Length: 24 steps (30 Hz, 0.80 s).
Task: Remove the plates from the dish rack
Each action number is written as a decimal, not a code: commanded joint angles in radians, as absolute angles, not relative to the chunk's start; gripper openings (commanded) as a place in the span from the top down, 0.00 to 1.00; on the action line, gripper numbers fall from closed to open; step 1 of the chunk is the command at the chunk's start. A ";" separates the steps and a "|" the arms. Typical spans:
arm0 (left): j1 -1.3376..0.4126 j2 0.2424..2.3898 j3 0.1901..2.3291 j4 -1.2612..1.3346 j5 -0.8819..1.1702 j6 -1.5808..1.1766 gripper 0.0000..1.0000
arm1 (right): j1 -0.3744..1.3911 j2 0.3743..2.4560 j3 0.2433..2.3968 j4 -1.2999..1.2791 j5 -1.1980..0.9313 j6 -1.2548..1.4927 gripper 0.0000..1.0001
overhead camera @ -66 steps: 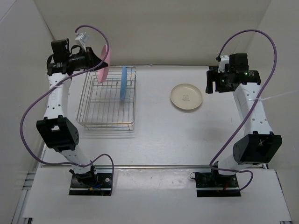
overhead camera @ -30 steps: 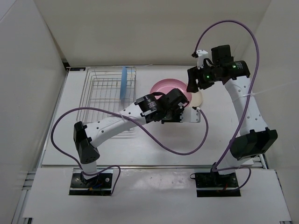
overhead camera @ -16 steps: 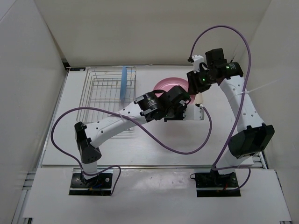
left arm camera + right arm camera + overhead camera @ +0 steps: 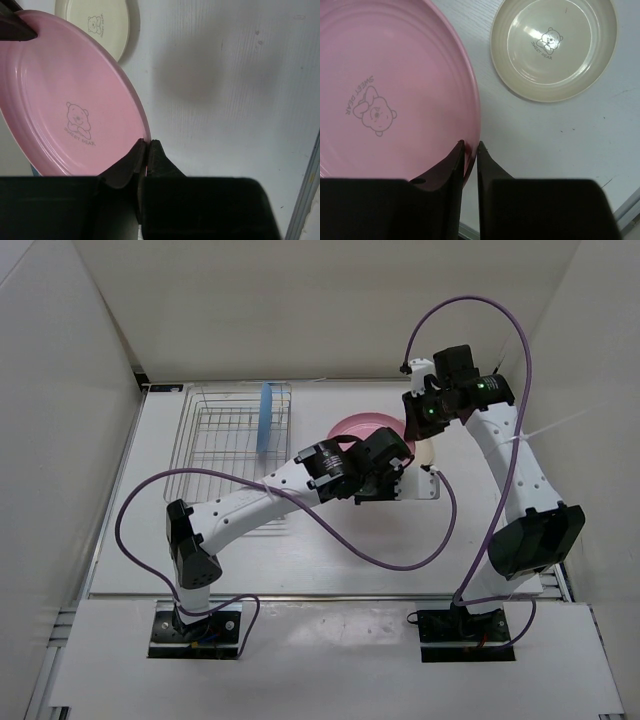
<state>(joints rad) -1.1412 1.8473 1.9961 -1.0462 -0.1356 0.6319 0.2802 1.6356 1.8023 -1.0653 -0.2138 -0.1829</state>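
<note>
The pink plate (image 4: 358, 426) hangs tilted above the table right of the dish rack (image 4: 226, 502), held by both arms. My left gripper (image 4: 146, 144) is shut on its near rim, and my right gripper (image 4: 470, 145) is shut on its right rim. From above, the left gripper (image 4: 390, 460) and right gripper (image 4: 411, 429) meet at the plate. The cream plate (image 4: 553, 47) lies flat on the table below; the arms hide most of it from the top camera. The light blue plate (image 4: 265, 416) stands upright in the rack's back right corner.
The left arm stretches diagonally across the rack's front right corner. White walls close in the table at the back and sides. A metal rail (image 4: 320, 595) runs along the near edge. Purple cables loop off both arms.
The right gripper has come in from the right and closed on the pink plate's rim. The left arm, still holding the plate, has swung from the rack out toward the table's middle.
</note>
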 commanded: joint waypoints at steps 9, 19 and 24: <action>-1.126 1.812 2.000 -0.888 -0.236 0.623 0.58 | 0.291 1.631 1.772 -1.045 -0.167 -0.193 1.00; -1.115 1.770 2.011 -0.879 -0.259 0.591 0.28 | 0.223 1.666 1.749 -0.940 -0.115 -0.173 1.00; -1.085 1.732 1.988 -0.879 -0.250 0.572 0.27 | 0.178 1.723 1.825 -0.940 -0.163 -0.150 1.00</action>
<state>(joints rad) -1.1019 1.8187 1.9785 -0.9039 -0.2249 0.5968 0.1986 1.6966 1.7584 -0.9775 -0.1329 -0.1646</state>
